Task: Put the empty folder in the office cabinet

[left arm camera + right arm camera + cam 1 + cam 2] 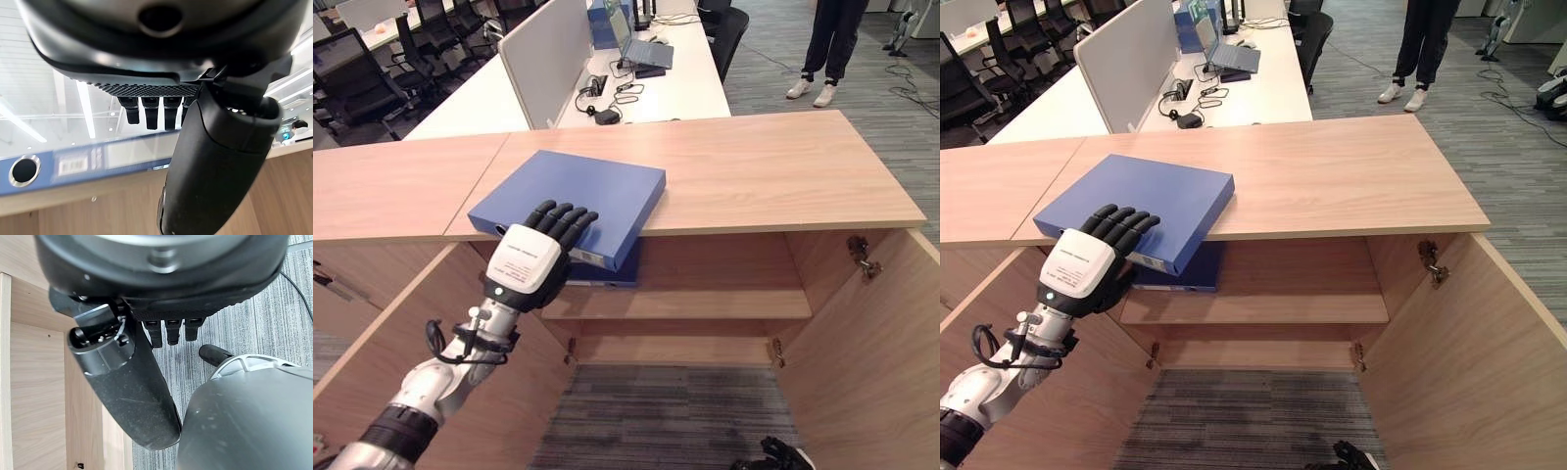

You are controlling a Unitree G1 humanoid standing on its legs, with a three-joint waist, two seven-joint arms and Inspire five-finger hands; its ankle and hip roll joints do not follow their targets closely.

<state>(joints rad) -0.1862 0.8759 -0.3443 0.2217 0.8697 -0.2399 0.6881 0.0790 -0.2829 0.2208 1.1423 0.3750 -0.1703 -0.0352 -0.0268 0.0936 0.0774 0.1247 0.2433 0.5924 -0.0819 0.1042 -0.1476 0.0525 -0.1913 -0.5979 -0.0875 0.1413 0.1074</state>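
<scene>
A blue folder (pixel 578 191) lies flat on the wooden cabinet top (pixel 754 166), its spine (pixel 98 161) hanging over the front edge. My left hand (pixel 529 259) is open around that overhanging edge, with its fingers (pixel 1121 223) lying on the cover and the thumb (pixel 215 161) below the spine. The cabinet stands with both doors swung wide. A second, darker blue folder (pixel 607 272) rests on the inner shelf (pixel 705 304) just under the first. My right hand (pixel 142 396) hangs low over the carpet beside the right door, fingers relaxed and holding nothing.
The right door (pixel 881 333) and the left door (pixel 401 323) flank the opening. Behind the cabinet is a white desk (pixel 680 88) with a divider panel (pixel 543 64), a laptop and cables. A person (pixel 827 49) stands at the back right, office chairs at the back left.
</scene>
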